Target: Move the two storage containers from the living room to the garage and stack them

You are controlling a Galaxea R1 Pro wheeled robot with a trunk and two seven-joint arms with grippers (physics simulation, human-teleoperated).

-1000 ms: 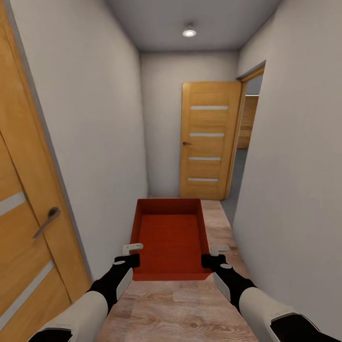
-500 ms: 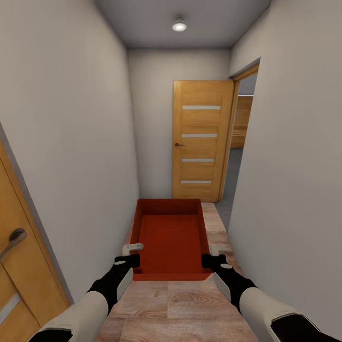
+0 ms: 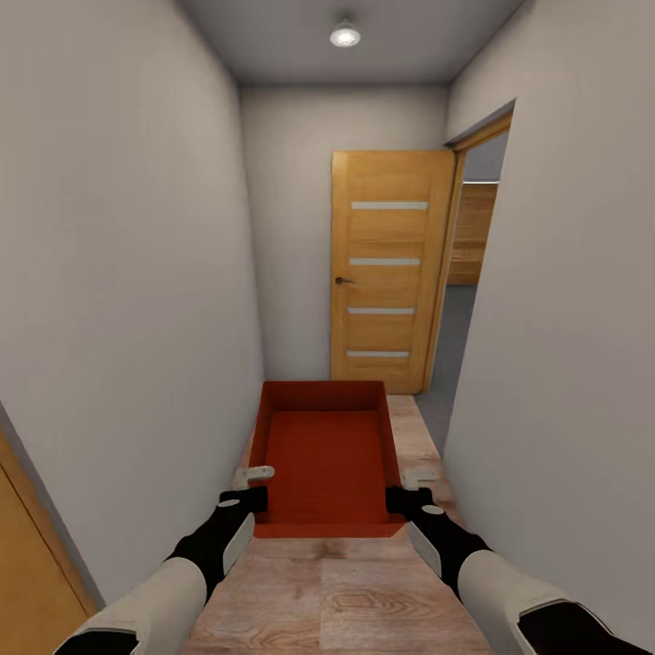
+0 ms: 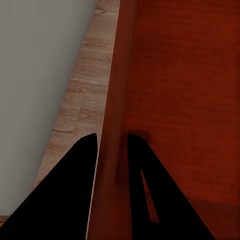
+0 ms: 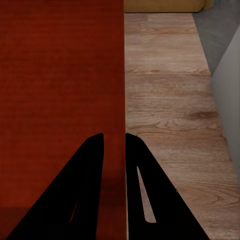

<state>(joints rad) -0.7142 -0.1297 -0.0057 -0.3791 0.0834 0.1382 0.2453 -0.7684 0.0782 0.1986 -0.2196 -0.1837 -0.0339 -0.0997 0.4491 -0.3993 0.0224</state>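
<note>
The storage container [image 3: 326, 459] is up in the air in front of us, held over the wood floor [image 3: 346, 591] of a narrow hall; its long way points straight ahead, toward the wooden door [image 3: 389, 268] at the far end, and its open top faces up; we see one orange-red bin only, and we cannot tell if a second one sits inside it; its near corners are partly covered by our grippers. Our left gripper [image 3: 247, 487] pinches the bin's left wall, one finger inside and one outside, and the left wrist view shows the thin wall squeezed between the two dark fingers [image 4: 75, 190]; our right gripper [image 3: 411, 488] pinches the right wall the same way, closed tight on it [image 5: 114, 150]. Grey walls [image 3: 136, 273] stand close on both sides; a doorway [image 3: 473, 255] opens on the right past the door, and we can make out only a bit of grey ground and wooden panels through it; a round lamp [image 3: 345, 35] shines on the ceiling.
</note>
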